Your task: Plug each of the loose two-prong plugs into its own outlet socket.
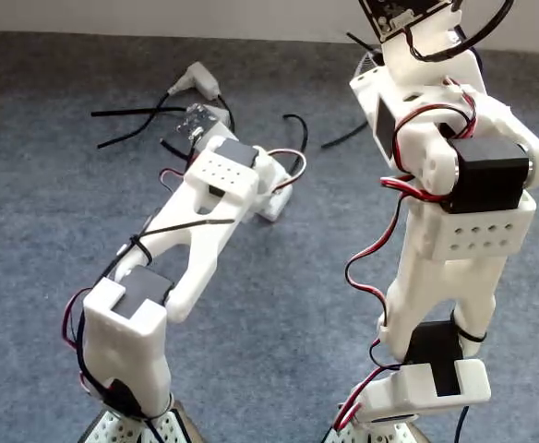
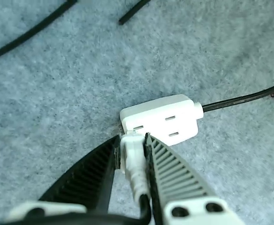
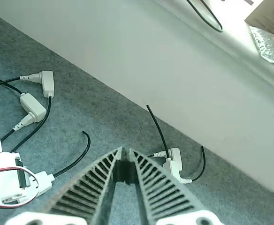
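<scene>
A white outlet socket [image 2: 160, 119] on a black cord lies on the grey carpet, its slots facing up. My left gripper [image 2: 133, 140] is shut on a white two-prong plug [image 2: 133, 161], whose front end touches the socket's near edge. From above, the left arm stretches to that socket [image 1: 275, 205]. Other white plugs [image 1: 196, 81], already in sockets, lie farther back. My right gripper [image 3: 125, 152] is held high above the carpet, shut with nothing in it. Below it lie two white plug-and-socket pairs [image 3: 172, 161] near the wall.
Black cords [image 1: 136, 120] trail over the carpet behind the left arm. A white wall [image 3: 174, 61] bounds the far side. The right arm [image 1: 454, 203] stands tall on the right. Open carpet [image 1: 288, 305] lies between the two arms.
</scene>
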`<state>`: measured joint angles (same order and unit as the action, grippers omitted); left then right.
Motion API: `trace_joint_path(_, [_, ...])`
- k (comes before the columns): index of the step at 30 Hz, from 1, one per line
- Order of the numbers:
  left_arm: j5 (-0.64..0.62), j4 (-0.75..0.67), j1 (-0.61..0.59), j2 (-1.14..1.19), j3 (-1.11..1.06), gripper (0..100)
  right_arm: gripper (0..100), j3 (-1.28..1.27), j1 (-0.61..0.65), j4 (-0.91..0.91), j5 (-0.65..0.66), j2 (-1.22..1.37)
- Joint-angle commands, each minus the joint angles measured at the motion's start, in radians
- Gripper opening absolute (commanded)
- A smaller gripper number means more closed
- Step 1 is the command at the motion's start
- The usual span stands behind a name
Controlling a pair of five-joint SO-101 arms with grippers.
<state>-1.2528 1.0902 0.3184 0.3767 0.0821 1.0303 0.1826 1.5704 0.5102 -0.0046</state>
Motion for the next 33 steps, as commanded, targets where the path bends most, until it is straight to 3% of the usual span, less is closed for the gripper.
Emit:
trace_joint_path(1, [-0.009,-0.031,-0.028,-0.007,0.024,1,0.9,0.031,-0.008,-0.010,-0.003,-0.008])
trace_joint_path(25, [-0.009,-0.078,0.061,-0.004,-0.007,1,0.9,0.031,-0.005,-0.010,-0.003,-0.008])
trace_joint_path(33, [-0.063,-0.098,0.007,-0.004,-0.018,1,0.9,0.031,-0.005,-0.010,-0.003,-0.008])
